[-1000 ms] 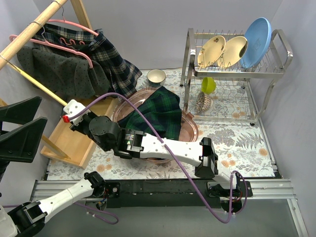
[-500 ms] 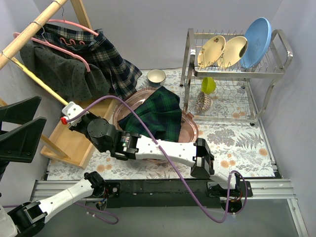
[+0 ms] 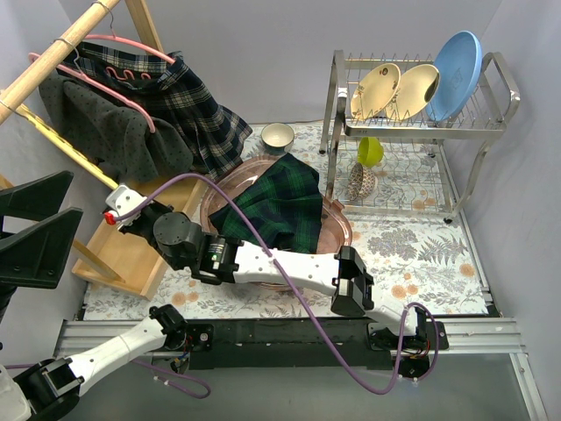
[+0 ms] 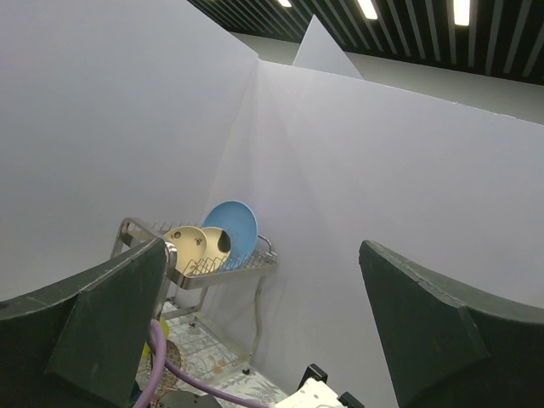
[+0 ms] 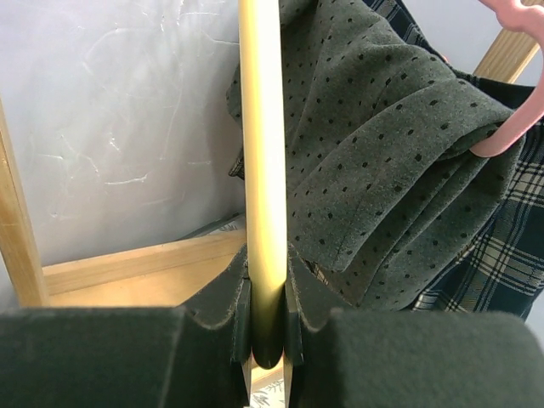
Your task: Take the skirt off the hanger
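Note:
A grey dotted skirt (image 3: 114,132) hangs on a pink hanger (image 3: 96,83) from the wooden rack's top rail at far left. A plaid skirt (image 3: 197,105) hangs on a second pink hanger behind it. My right gripper (image 3: 116,203) reaches far left and is shut on the end of a loose, slanted yellow rod (image 3: 61,145). In the right wrist view the jaws (image 5: 268,314) clamp the rod (image 5: 263,127), with the grey skirt (image 5: 382,144) and hanger end (image 5: 518,119) just to its right. My left gripper (image 3: 77,195) is open and empty, pointing up (image 4: 263,255).
A dark green plaid skirt (image 3: 280,202) lies in a pink basin (image 3: 337,232) mid-table. The rack's wooden base (image 3: 131,254) sits at left. A dish rack (image 3: 412,123) with plates stands at back right, a bowl (image 3: 278,136) beside it.
My right gripper has shifted a little left and down with the yellow rod. The grey skirt and its pink hanger have swung slightly to the right.

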`<state>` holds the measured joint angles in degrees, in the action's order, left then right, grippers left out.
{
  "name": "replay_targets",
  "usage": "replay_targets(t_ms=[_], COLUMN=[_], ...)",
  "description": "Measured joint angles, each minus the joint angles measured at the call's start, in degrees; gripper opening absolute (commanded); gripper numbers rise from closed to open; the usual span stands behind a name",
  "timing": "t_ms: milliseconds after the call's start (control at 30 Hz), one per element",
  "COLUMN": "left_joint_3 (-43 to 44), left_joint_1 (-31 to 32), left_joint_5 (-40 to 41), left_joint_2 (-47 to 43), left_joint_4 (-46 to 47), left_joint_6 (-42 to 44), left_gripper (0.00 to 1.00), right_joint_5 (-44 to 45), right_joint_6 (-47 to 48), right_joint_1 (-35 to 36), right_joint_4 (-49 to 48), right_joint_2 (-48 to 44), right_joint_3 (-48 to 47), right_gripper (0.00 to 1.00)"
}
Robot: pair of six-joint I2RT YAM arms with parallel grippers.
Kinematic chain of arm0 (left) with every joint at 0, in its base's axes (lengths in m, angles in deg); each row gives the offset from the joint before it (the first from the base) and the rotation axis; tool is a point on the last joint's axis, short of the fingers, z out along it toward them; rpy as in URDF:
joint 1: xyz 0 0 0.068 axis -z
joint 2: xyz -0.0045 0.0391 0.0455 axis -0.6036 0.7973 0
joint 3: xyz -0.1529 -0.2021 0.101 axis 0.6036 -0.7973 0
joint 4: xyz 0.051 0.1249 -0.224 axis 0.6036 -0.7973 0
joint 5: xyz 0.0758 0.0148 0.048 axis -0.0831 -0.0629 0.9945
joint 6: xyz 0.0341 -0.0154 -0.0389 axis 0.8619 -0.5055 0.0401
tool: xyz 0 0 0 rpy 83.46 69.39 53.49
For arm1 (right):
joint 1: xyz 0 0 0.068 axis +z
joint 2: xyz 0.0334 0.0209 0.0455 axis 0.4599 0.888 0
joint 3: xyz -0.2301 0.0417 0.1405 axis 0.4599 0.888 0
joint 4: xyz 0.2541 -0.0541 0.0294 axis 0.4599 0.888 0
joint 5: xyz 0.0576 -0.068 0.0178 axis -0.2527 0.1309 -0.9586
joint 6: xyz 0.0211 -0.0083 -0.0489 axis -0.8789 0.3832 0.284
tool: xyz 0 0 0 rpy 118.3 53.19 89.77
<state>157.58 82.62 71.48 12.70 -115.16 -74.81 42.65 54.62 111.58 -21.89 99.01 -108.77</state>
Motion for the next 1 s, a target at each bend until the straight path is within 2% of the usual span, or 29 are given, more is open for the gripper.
replay_targets(t_ms=[333, 367, 433, 467, 567, 633, 767, 867, 1000], left_joint_3=[-0.1, -0.1, -0.2, -0.2, -0.2, -0.3, -0.8, -2.0, -5.2], left_joint_1=[0.0, 0.0, 0.0, 0.0, 0.0, 0.0, 0.0, 0.0, 0.0], left_joint_5=[0.7, 0.8, 1.0, 1.1, 1.2, 1.5, 2.8, 4.2, 7.5], left_joint_2=[0.0, 0.0, 0.0, 0.0, 0.0, 0.0, 0.0, 0.1, 0.6], left_joint_4=[-0.3, -0.4, -0.4, -0.5, -0.6, -0.7, -0.7, -0.8, -0.8], left_joint_6=[0.5, 0.5, 0.5, 0.5, 0.5, 0.5, 1.2, 2.1, 3.7], left_gripper=[0.98, 0.98, 0.98, 0.98, 0.98, 0.98, 0.98, 0.98, 0.98], right_joint_5=[-0.9, -1.0, -1.2, -1.3, -1.4, -1.2, -0.2, -0.6, -3.5], right_joint_6=[0.1, 0.0, -0.1, -0.1, -0.2, -0.1, 0.0, -0.4, -3.6], right_joint_1=[-0.6, -0.6, -0.6, -0.6, -0.4, -0.1, 1.2, 2.7, 5.2], right_joint_4=[-0.6, -0.6, -0.6, -0.6, -1.3, -1.9, -2.7, -3.8, -4.1], right_joint_2=[0.3, 0.3, 0.3, 0.3, 0.2, -0.1, -3.4, -10.4, -21.8], right_joint_3=[0.0, 0.0, 0.0, 0.0, 0.2, 0.8, 6.3, 17.4, 31.3], right_gripper=[0.02, 0.12, 0.25, 0.37, 0.51, 0.55, 0.73, 0.85, 0.88])
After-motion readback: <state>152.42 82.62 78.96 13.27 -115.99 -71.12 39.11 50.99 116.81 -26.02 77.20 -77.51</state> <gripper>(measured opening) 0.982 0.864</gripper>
